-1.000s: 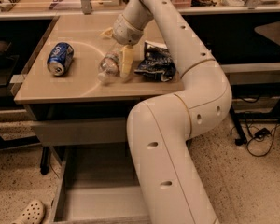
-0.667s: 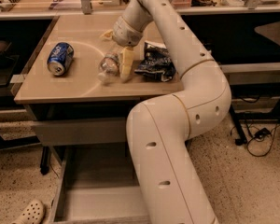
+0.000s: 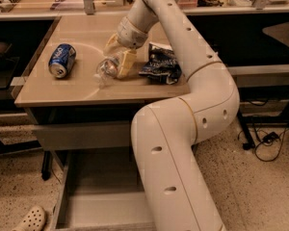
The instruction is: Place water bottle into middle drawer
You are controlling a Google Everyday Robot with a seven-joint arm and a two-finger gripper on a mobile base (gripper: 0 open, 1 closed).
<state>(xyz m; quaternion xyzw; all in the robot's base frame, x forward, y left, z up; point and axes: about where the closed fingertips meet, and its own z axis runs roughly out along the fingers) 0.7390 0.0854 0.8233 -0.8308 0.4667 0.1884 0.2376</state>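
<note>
The water bottle is a small, clear, crinkled plastic one that lies on its side near the middle of the table, its narrow end toward the table's front edge. The gripper is low over the table, and its pale fingers are closing around the bottle's far end. The middle drawer stands pulled out beneath the table, its floor plain grey.

Over the table, the gripper hid the water bottle at its 3 o'clock end from me. The arm covered the 3 o'clock side of the middle drawer, and the frame cropped its 6 o'clock edge.
</note>
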